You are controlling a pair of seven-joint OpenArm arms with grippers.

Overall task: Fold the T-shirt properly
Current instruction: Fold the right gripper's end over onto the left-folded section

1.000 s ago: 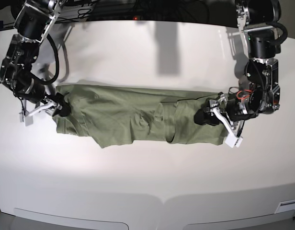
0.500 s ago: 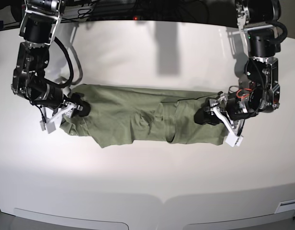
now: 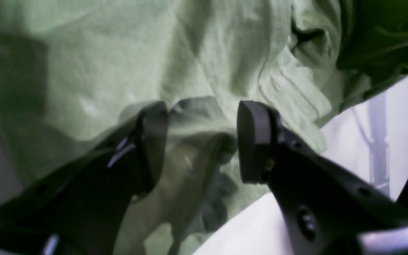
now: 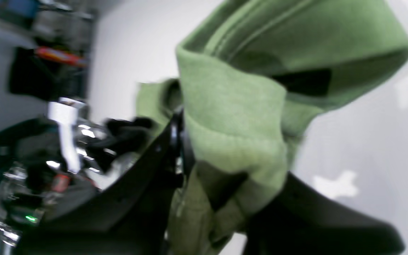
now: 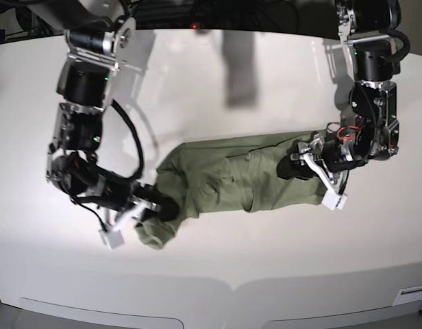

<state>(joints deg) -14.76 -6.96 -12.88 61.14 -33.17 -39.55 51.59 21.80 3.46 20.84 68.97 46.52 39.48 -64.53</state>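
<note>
On the white table (image 5: 218, 274) the sage-green T-shirt (image 5: 245, 175) lay bunched across the middle, one end gathered into a rolled wad near the front edge. The right gripper (image 5: 153, 210) was clamped on that wad, green fabric pinched and spilling over its fingers (image 4: 175, 141). The left gripper (image 3: 202, 138) rested at the shirt's other end, jaws spread apart over the cloth, gripping nothing.

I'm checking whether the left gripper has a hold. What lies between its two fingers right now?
In the left wrist view, only T-shirt fabric shows in the gap of the open left gripper; the fingers stand apart, not clamped.
</note>
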